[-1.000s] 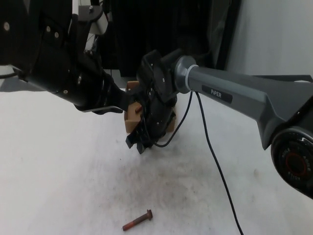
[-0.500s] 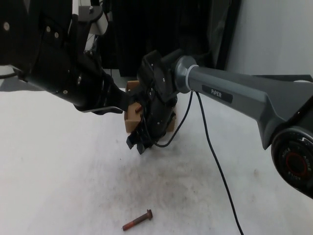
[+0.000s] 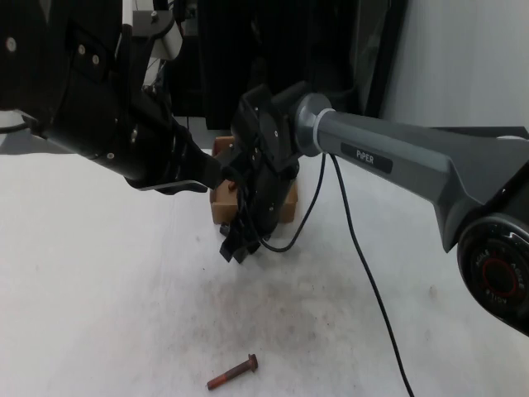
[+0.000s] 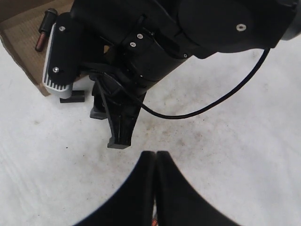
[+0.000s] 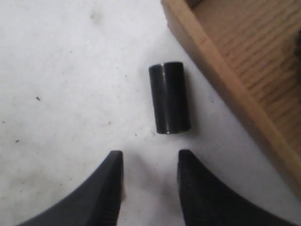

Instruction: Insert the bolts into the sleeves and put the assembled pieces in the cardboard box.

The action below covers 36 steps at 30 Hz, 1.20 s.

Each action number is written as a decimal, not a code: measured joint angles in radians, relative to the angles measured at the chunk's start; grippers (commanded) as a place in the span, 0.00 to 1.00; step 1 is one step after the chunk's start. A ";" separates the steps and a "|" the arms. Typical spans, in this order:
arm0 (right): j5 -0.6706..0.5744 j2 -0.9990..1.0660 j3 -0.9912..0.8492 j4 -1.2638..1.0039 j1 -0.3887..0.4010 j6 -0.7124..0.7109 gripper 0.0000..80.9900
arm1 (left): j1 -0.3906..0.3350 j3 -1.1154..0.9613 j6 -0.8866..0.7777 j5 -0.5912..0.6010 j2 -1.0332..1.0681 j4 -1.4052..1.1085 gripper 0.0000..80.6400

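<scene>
Your right end effector (image 5: 150, 155) hangs over the desk (image 5: 66, 70), fingers apart and holding nothing. The black sleeve (image 5: 169, 98) lies flat just ahead of the fingertips, offset slightly toward the finger nearer the cardboard box (image 5: 209, 59). Its long axis runs roughly along the fingers' reach, and it sits just beside the box wall. This arm is the nearer one. Your left end effector (image 4: 151, 157) has its fingers together. A loose bolt (image 3: 233, 372) lies at the high view's lower centre.

Black sleeve (image 5: 169, 98) lies flat beside cardboard box (image 5: 207, 56); rusty bolt (image 3: 233, 374) well apart
</scene>
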 measured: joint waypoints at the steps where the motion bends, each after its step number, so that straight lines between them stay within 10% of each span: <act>1: 0.000 0.000 -0.013 -0.001 0.000 -0.006 0.45 | 0.000 0.000 0.000 0.000 0.000 0.000 0.00; 36: 0.009 0.034 -0.122 -0.002 0.000 -0.042 0.45 | 0.000 0.000 0.000 0.000 0.000 0.000 0.00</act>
